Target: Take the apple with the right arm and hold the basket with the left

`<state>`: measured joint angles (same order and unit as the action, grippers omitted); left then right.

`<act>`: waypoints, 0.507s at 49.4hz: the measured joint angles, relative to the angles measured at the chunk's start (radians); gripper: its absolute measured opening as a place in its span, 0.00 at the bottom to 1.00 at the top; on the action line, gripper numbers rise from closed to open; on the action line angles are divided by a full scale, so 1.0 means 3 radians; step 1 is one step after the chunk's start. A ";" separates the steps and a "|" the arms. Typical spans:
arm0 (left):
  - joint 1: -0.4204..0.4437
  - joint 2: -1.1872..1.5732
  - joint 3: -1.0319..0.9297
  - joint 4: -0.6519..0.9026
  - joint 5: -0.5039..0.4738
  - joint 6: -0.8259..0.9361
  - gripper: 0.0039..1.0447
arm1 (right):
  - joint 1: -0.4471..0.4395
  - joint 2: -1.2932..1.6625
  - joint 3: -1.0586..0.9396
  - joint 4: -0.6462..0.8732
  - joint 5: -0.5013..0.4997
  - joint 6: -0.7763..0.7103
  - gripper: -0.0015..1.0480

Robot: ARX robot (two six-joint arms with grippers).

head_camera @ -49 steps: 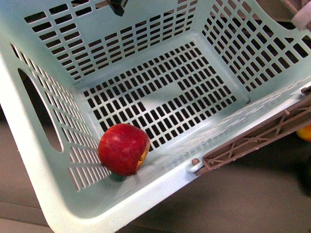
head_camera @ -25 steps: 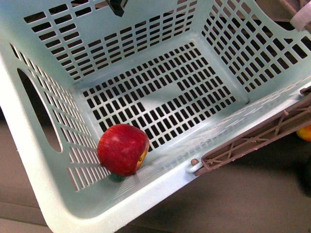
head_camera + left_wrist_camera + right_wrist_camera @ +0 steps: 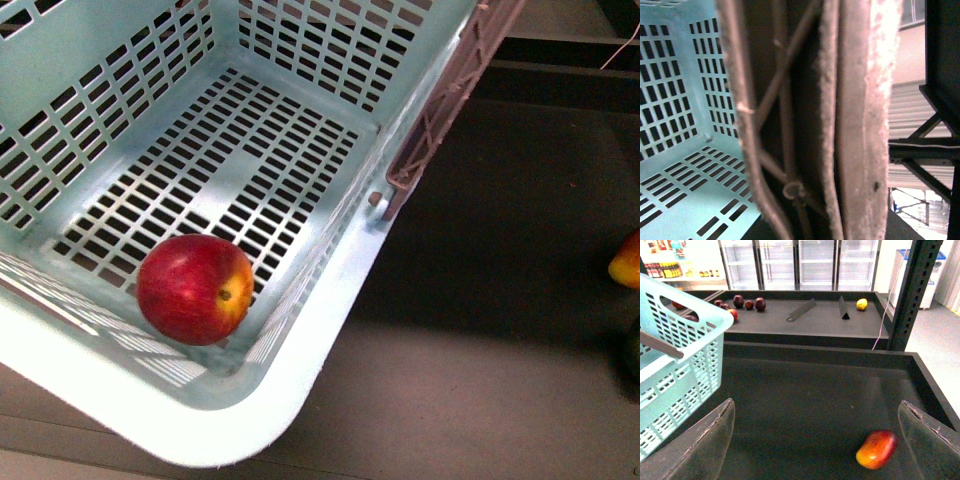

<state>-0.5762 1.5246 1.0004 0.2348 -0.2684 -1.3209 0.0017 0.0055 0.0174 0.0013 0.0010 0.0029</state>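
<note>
Dark shelving runs under the right gripper, with glass-door fridges far behind. Its two fingers are spread wide and hold nothing. One orange-red fruit lies just ahead, between them. The one turquoise basket stands off to its side. The one apple lies in a corner of the basket floor, well apart from that gripper. The left gripper is pressed against one brown latticed handle; whether it is clamped cannot be told.

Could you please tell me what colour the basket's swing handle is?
The handle is latticed brown, clearest in front view.
</note>
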 joint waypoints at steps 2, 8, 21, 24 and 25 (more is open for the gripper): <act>0.0066 -0.0009 -0.0032 0.0024 0.0027 -0.0050 0.15 | 0.0000 0.0000 0.0000 0.0000 0.0000 0.0000 0.92; 0.0324 -0.0008 -0.0122 0.0071 0.0127 -0.0201 0.15 | 0.0000 0.0000 0.0000 0.0000 0.0000 0.0000 0.92; 0.0947 0.0225 -0.0125 0.0219 0.0198 -0.0268 0.15 | 0.0000 0.0000 0.0000 0.0000 -0.0001 0.0000 0.92; 0.1012 0.0299 -0.0103 0.0234 0.0217 -0.0272 0.15 | 0.0000 0.0000 0.0000 0.0000 -0.0001 0.0000 0.92; 0.1039 0.0342 -0.0092 0.0249 0.0240 -0.0280 0.15 | 0.0000 0.0000 0.0000 0.0000 -0.0001 0.0000 0.92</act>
<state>-0.2646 1.6272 0.9730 0.3096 -0.1963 -1.4048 0.0017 0.0055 0.0174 0.0013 0.0006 0.0029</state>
